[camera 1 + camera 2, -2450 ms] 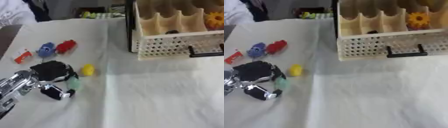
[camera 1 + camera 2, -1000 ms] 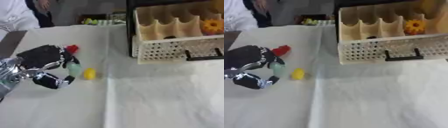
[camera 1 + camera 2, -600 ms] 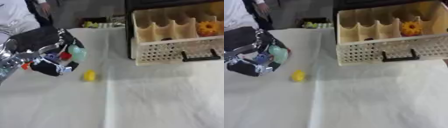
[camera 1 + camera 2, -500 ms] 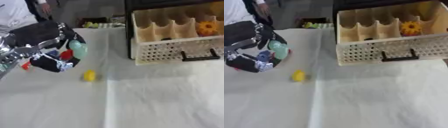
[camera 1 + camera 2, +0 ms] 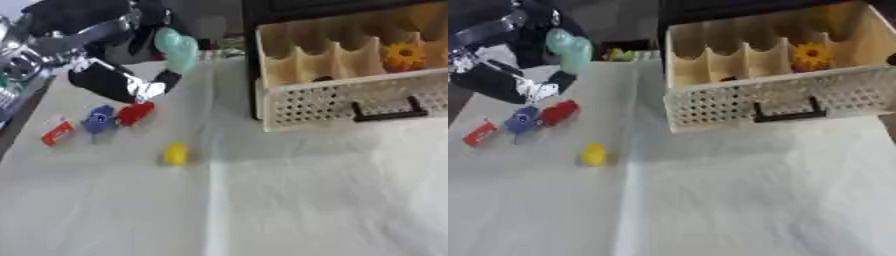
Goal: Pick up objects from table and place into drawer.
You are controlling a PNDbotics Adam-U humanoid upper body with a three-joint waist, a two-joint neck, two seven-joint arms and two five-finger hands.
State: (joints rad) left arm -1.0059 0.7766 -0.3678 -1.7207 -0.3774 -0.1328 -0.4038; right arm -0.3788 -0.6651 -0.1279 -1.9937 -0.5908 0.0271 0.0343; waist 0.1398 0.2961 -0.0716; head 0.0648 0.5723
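I see my left hand [image 5: 114,60] raised left of the drawer [image 5: 350,95], fingers curled round one teal object [image 5: 178,47]; two red toys [image 5: 136,113], one blue [image 5: 98,120], one yellow [image 5: 176,153] lie below-left of the drawer.

Mostly black left hand [image 5: 114,60] at upper left, bulky and rounded, with thick dark fingers [image 5: 105,82]. Silver metal joints and a shiny silver wrist section [image 5: 26,57] towards the left edge, with a pale band running across the top of the black shell. Small white patch on one finger near its tip. Surfaces glossy, catching light in places. Finer details such as screws or cables too blurred to make out.
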